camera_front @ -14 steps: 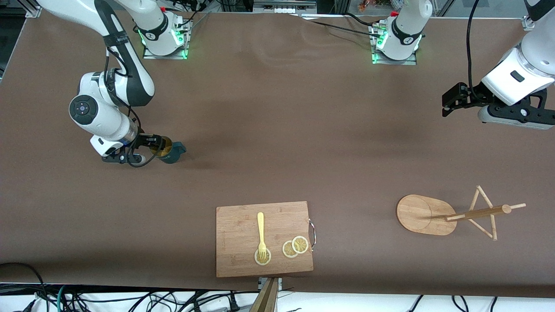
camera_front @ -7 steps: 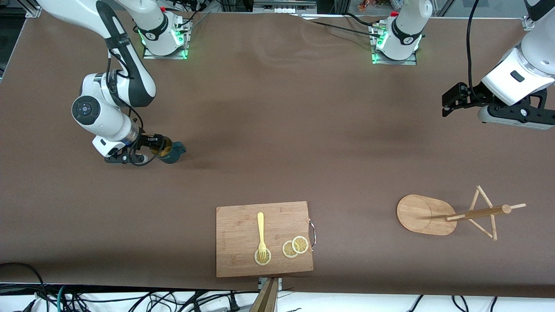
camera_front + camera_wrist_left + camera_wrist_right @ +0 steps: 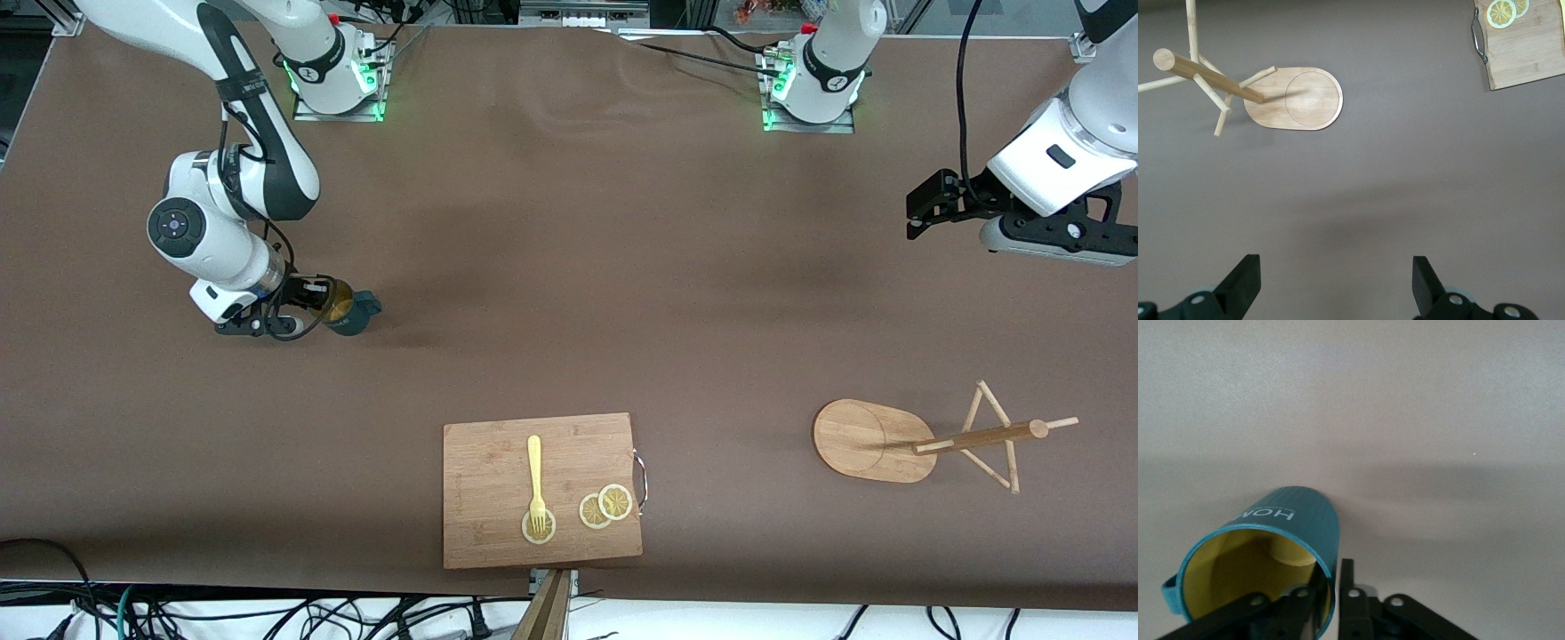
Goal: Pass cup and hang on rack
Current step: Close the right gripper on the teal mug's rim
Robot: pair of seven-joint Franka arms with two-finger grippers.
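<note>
The cup [image 3: 353, 311], teal-blue outside and yellow inside, is tilted with its mouth toward my right gripper [image 3: 313, 298], near the right arm's end of the table. In the right wrist view the right gripper [image 3: 1335, 590] is closing on the cup's [image 3: 1281, 520] rim wall, one finger inside and one outside. The bamboo rack [image 3: 871, 440] stands nearer the front camera at the left arm's end, its post and pegs [image 3: 982, 437] upright. My left gripper [image 3: 1058, 242] waits open and empty high over that end. It [image 3: 1336, 277] looks down on the rack [image 3: 1295, 99].
A rectangular wooden cutting board [image 3: 542, 489] lies near the table's front edge, with a yellow fork [image 3: 535, 476] and lemon slices [image 3: 606, 507] on it. Its corner shows in the left wrist view [image 3: 1528, 47]. Brown table cover [image 3: 569, 267] lies between the cup and the rack.
The right arm's wrist has shifted slightly, and its gripper, open before, is now closing on the cup, which stays at almost the same spot. The left arm has not moved.
</note>
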